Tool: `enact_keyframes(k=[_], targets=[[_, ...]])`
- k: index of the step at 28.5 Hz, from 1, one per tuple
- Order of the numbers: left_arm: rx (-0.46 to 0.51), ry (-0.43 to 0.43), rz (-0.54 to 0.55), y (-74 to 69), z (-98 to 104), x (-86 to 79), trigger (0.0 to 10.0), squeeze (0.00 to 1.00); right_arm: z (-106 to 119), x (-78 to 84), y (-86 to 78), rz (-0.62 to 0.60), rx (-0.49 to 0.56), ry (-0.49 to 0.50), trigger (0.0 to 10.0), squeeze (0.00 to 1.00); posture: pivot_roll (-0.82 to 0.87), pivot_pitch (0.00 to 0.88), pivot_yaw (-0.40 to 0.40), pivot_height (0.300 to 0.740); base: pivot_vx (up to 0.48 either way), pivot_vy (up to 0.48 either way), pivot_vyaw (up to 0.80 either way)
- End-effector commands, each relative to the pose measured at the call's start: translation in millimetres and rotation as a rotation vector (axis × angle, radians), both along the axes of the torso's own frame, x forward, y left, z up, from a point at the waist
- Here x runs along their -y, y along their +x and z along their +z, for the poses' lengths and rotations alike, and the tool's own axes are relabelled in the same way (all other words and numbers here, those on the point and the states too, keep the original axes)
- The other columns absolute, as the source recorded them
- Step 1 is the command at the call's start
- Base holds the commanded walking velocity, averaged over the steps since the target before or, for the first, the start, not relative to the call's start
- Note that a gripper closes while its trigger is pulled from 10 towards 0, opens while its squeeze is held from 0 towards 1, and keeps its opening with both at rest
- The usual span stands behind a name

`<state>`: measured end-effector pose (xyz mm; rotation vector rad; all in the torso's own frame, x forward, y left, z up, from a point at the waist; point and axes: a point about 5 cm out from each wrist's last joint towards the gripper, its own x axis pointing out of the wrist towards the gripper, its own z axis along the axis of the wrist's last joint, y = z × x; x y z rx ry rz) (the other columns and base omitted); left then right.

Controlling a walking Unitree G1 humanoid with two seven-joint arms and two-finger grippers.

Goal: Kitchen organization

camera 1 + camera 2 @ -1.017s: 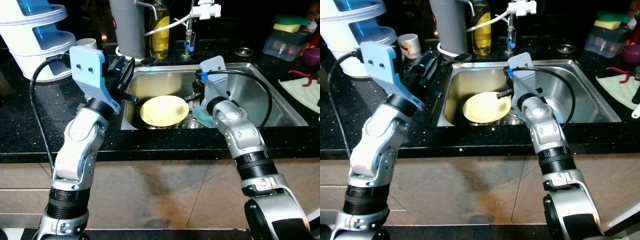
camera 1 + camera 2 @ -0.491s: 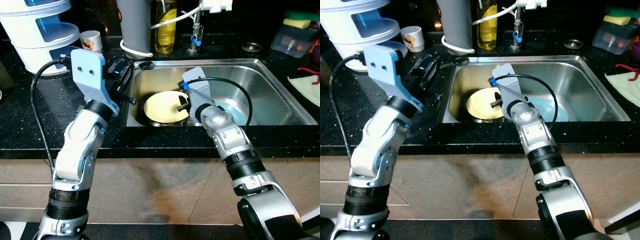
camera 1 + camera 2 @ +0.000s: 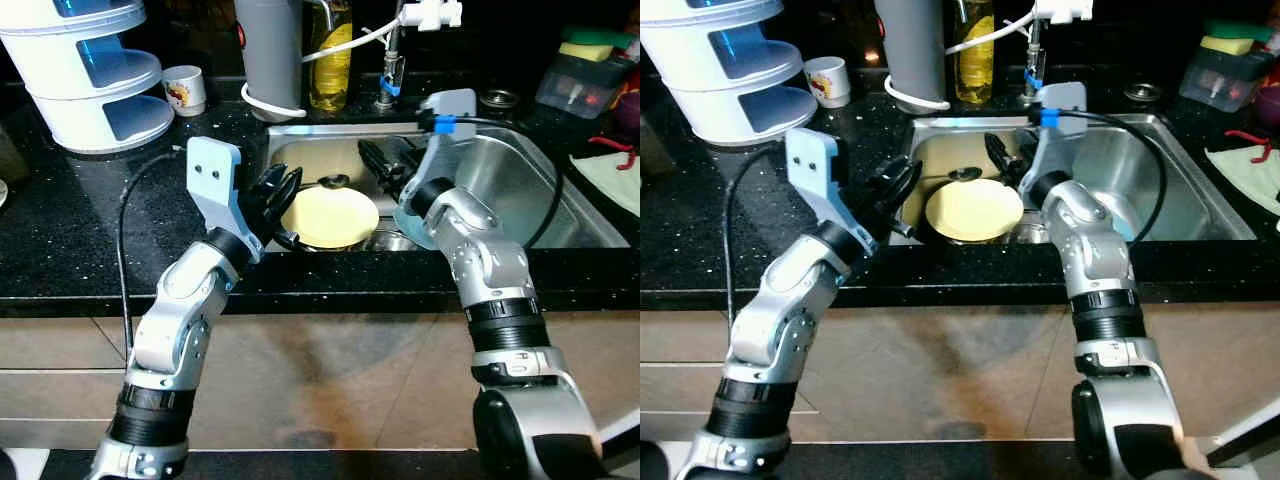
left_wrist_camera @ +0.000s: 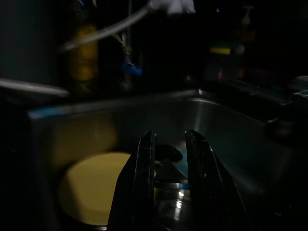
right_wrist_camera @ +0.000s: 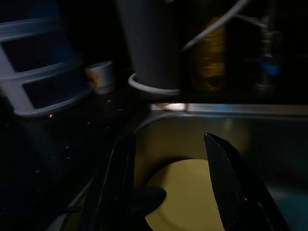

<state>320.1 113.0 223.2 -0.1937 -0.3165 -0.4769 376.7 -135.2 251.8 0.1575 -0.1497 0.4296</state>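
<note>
Left tool (image 3: 278, 196) at the sink's (image 3: 520, 160) left rim, fingers slightly parted, holding a dark spoon. Yellow plate (image 3: 330, 217) lies in the sink's left end. Right tool (image 3: 385, 165) above it, fingers spread, empty.

Head stereo pair looks down and forward from above the counter, sink (image 3: 560, 190) mid-frame, both arms rising from the bottom edge. Right eye sits slightly offset; same scene shifted sideways. Left wrist cam is above the basin's left rim, close, facing across to the far wall and tap. Right wrist cam faces the basin's left rim. All four share the yellow plate (image 3: 329, 216).
</note>
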Motion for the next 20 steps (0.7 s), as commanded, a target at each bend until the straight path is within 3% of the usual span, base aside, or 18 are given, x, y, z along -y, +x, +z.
enact_keyframes(k=[1,13,18,20], targets=[[-0.003,-0.025,-0.001,3.4,-1,0.1,10.0,0.0,3,7.8,-2.3,-0.011,0.01,0.033,10.0,0.0,-0.02,0.0,0.003,0.74,0.0,0.0,-0.79],[-0.006,0.008,0.076,33.0,3,-15.4,10.0,0.0,10,14.1,-9.0,-0.007,0.042,0.053,10.0,0.0,-0.04,0.0,0.019,0.74,0.0,0.0,-0.79],[-0.054,0.062,0.208,50.3,1,-29.5,10.0,0.0,12,12.9,-12.1,-0.006,0.057,0.028,10.0,0.0,-0.05,0.0,0.02,0.74,0.0,0.0,0.0],[-0.123,0.088,0.259,58.1,-7,-36.2,10.0,0.0,12,14.1,-13.2,-0.007,0.055,0.024,10.0,0.0,-0.06,0.0,0.018,0.74,0.0,0.0,0.0]])
